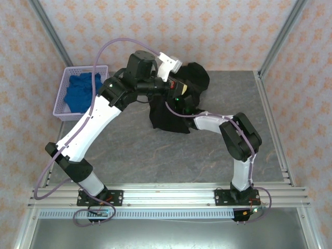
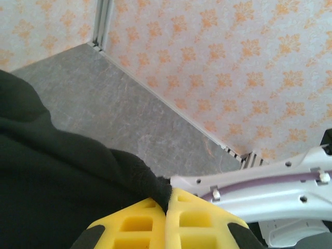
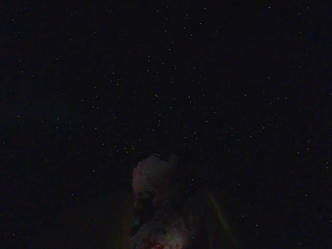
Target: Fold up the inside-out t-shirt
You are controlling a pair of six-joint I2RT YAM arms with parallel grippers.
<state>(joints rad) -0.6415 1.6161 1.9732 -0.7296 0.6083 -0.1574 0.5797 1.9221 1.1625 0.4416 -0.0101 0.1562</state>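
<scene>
Left pincer (image 2: 166, 210) pressed together, pinching edge of black t-shirt (image 2: 57, 181) above desk (image 2: 119, 119). Right pincer (image 1: 178, 100) buried in cloth; partly spread.

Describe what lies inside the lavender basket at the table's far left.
A crumpled blue cloth fills the basket, leaving some mesh wall visible. The basket floor, and anything else beneath the cloth, is covered and cannot be seen.
</scene>
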